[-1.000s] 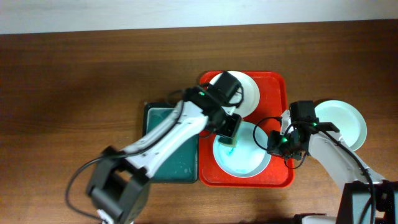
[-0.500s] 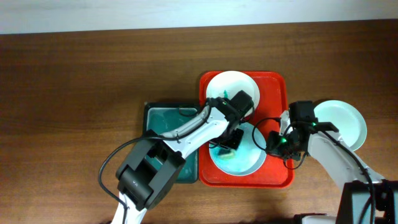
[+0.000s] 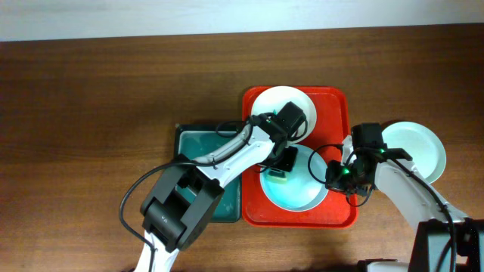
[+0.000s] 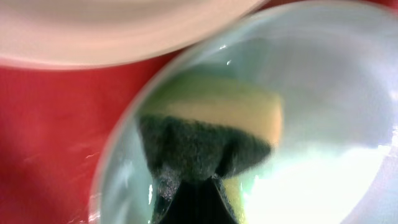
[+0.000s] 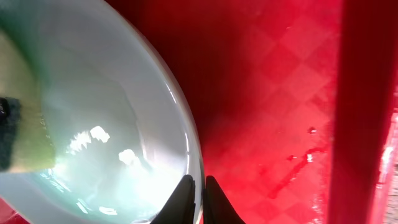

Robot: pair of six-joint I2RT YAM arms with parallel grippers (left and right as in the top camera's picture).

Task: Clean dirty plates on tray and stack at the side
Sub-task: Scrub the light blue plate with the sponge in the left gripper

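Red tray (image 3: 339,106) sits on brown wood surface, right of centre, with a dark teal basin (image 3: 190,140) just beside its left edge.

Two plates are on the tray. The far plate (image 3: 268,106) is whitish and partly under the left arm. The near plate (image 3: 299,198) is pale mint and is the one being worked. A third plate (image 3: 416,147) lies off the tray, on the surface to the right.

Left end effector (image 3: 281,169) is pinching a sponge (image 4: 211,124), yellow body with dark scouring face. The sponge is pressed onto the near plate's upper-left part, close to the rim. From it, the unwiped-looking bulk of the plate lies toward the right and the near edge.

Right end effector (image 5: 198,196) has its fingers pressed together on the near plate's right rim, the rim between them. It seems to be steadying the plate.

Plate is round, so no long axis. The left arm is the one placed to wipe; the right is nearer the side plate.

Near plate looks wet and glossy, with bright highlights. Faint greenish film near the sponge; no distinct smear made out.
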